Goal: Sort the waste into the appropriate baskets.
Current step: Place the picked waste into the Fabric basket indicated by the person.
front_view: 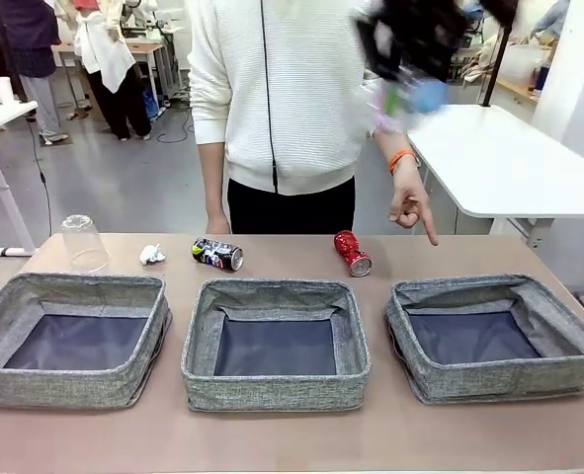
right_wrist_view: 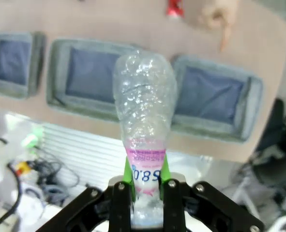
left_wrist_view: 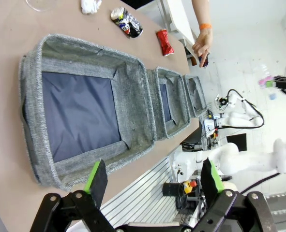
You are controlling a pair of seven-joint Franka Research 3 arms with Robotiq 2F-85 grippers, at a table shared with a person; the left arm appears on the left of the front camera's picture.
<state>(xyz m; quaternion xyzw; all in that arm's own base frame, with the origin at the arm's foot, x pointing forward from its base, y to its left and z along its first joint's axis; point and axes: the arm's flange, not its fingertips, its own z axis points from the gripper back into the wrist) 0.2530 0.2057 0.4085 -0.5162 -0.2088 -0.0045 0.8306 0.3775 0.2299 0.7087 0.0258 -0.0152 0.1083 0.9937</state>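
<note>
My right gripper (right_wrist_view: 143,175) is shut on the pink-labelled end of the clear plastic bottle (right_wrist_view: 143,92), high above the three grey baskets (right_wrist_view: 87,75). In the front view that gripper (front_view: 402,67) and the bottle (front_view: 412,97) are a blur at the top right. On the table behind the baskets lie an upturned clear cup (front_view: 84,242), a white paper ball (front_view: 152,254), a black printed can (front_view: 217,253) and a crushed red can (front_view: 352,253). My left gripper (left_wrist_view: 152,176) stands open, holding nothing, off the near edge of the left basket (left_wrist_view: 84,104).
A person stands at the far side, one hand (front_view: 410,209) pointing a finger down near the right basket (front_view: 494,336). The middle basket (front_view: 275,341) and left basket (front_view: 69,336) show bare dark bottoms. A white table (front_view: 509,158) stands behind at the right.
</note>
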